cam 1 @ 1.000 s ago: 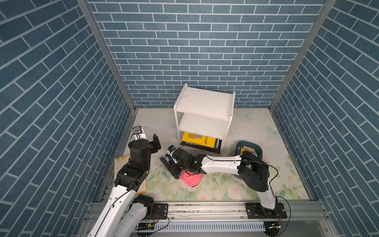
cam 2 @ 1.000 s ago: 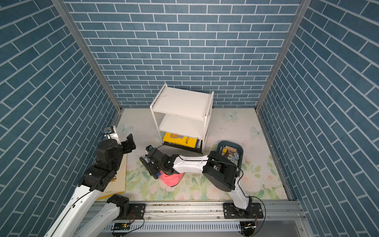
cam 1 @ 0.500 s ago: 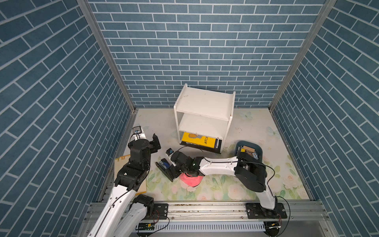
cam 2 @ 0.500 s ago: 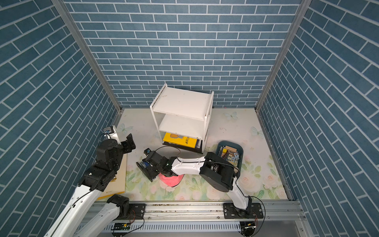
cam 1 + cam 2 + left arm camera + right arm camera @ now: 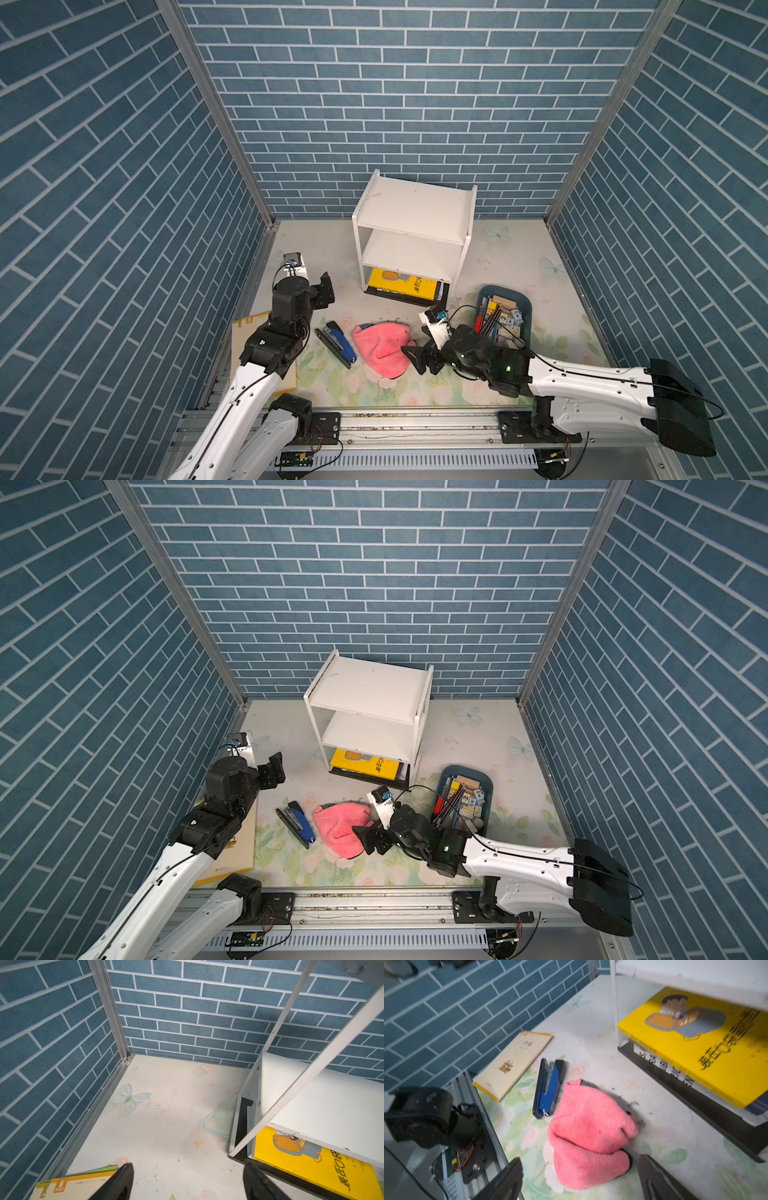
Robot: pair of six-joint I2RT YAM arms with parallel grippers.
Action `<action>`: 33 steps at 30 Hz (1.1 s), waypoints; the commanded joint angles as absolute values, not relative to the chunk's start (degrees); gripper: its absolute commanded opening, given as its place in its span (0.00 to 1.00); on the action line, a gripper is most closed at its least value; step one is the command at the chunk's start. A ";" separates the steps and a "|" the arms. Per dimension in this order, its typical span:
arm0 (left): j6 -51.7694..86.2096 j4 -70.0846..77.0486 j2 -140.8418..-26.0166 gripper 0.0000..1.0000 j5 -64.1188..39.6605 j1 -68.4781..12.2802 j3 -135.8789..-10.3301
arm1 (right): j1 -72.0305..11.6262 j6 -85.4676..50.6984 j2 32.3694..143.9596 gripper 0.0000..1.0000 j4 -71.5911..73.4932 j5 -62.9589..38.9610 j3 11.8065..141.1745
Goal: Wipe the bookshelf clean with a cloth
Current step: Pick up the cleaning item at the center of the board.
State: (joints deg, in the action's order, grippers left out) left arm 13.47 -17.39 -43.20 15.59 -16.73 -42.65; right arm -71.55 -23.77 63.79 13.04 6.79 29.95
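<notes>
Floral table (image 5: pixel 511 257), blue brick walls (image 5: pixel 415 104). Pink cloth (image 5: pixel 382 347) crumpled before bookshelf (image 5: pixel 415 203). Left hand (image 5: pixel 188 1165), right hand (image 5: pixel 579 1161): both spread apart, empty.

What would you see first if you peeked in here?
The fluffy pink cloth jumps out, crumpled on the flowery table beside a blue stapler, with the right pincer open next to it. Behind it stands the white bookshelf, a bright yellow book lying in its bottom.
</notes>
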 commanded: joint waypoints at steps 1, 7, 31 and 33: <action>12.82 -15.99 -41.90 0.86 15.57 -16.44 -41.93 | -71.79 -8.54 65.82 0.90 29.03 -4.64 28.76; 13.01 -17.06 -40.74 0.87 17.96 -16.44 -41.75 | -71.90 24.16 83.55 0.89 18.30 -10.12 41.19; 13.77 -17.81 -39.79 0.88 21.96 -16.44 -42.13 | -67.04 12.04 92.97 0.00 28.08 -12.20 42.01; 17.06 -17.71 -38.45 0.88 20.26 -16.44 -42.72 | -68.80 10.61 83.20 0.00 30.25 -11.54 38.91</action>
